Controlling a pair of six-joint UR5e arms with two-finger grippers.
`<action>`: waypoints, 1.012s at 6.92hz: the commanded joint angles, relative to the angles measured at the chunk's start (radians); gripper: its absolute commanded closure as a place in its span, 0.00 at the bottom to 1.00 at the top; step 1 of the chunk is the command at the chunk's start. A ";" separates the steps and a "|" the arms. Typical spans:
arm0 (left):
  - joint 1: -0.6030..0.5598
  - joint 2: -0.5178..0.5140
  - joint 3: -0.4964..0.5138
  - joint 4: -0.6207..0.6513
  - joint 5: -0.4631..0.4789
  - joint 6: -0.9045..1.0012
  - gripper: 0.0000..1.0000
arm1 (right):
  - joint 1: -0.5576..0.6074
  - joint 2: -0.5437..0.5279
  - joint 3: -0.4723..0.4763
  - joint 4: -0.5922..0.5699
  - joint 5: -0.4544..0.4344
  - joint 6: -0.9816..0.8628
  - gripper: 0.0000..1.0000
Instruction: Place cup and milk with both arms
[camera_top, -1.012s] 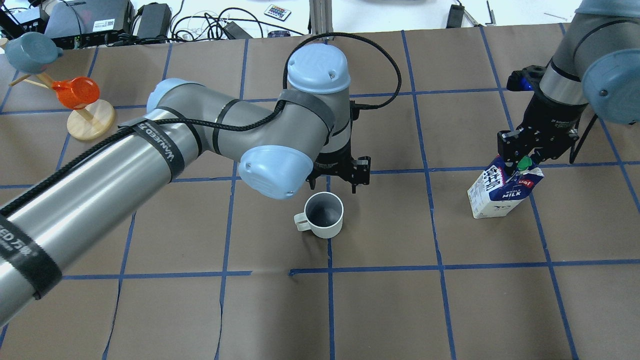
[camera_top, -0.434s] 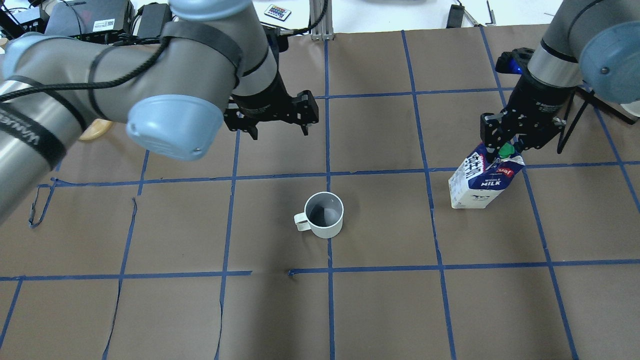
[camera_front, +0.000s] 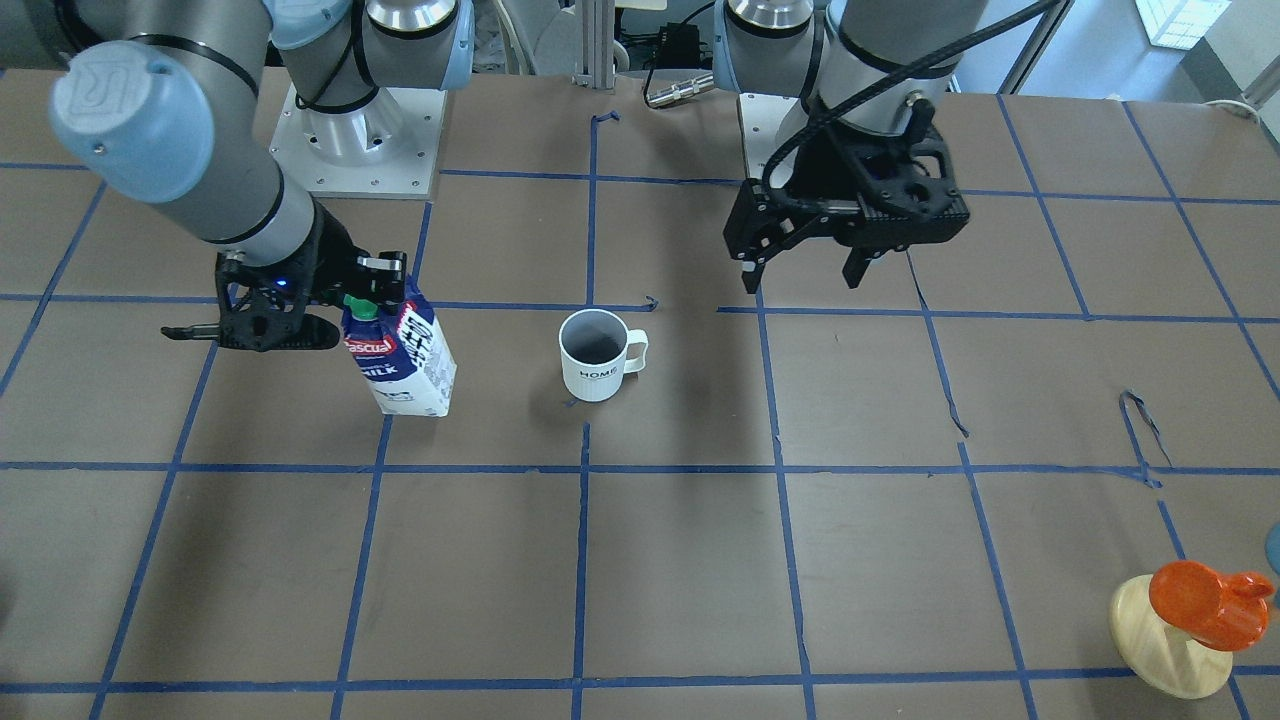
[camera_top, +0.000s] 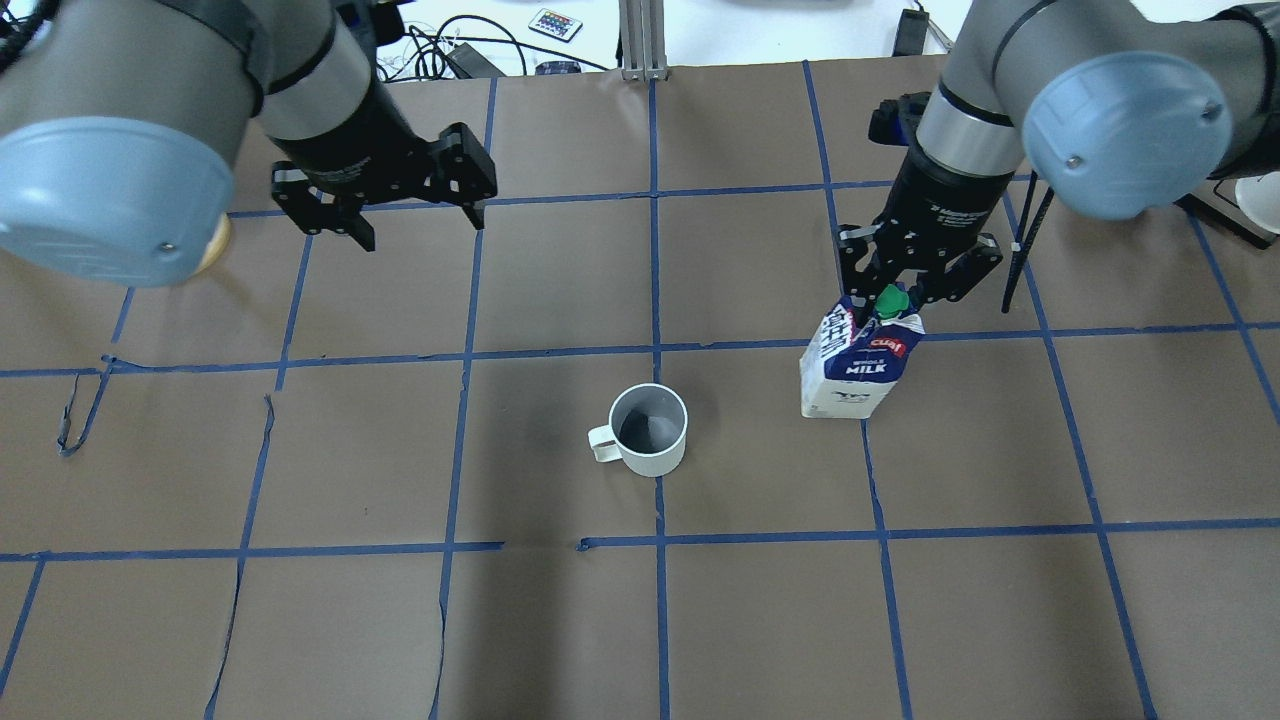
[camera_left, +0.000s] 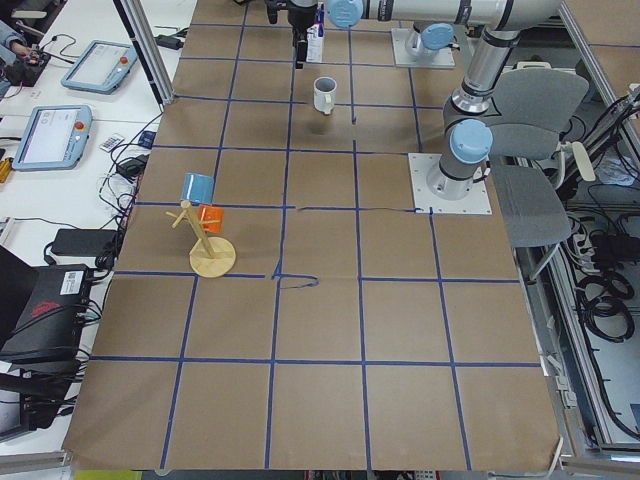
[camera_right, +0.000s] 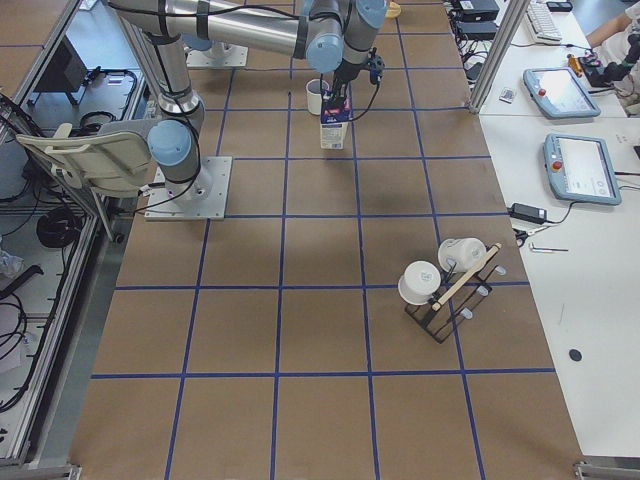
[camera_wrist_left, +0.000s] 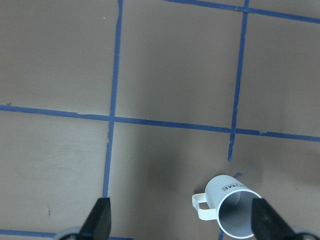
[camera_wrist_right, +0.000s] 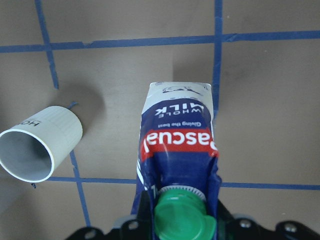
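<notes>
Your cup (camera_top: 648, 428) is down; the left gripper (camera_top: 420, 230) gapes empty. Your right gripper (camera_top: 888, 303) squeezes the milk (camera_top: 855, 365), not yet let go.

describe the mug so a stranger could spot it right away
On the brown table gridded with blue tape, look near the middle, on a tape line. The cup stands there upright, with the milk carton in the right end effector to one side. Unlike that blue carton, it is a white smooth mug, grey inside, with a side handle and small HOME lettering.
</notes>
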 joint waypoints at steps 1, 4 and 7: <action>0.070 0.048 0.004 -0.075 0.014 0.031 0.00 | 0.090 0.024 0.001 -0.058 0.016 0.029 0.87; 0.073 0.048 -0.003 -0.065 0.014 0.128 0.00 | 0.133 0.057 0.004 -0.098 0.016 0.031 0.84; 0.074 0.045 -0.005 -0.063 0.006 0.130 0.00 | 0.182 0.079 0.006 -0.103 0.016 0.127 0.82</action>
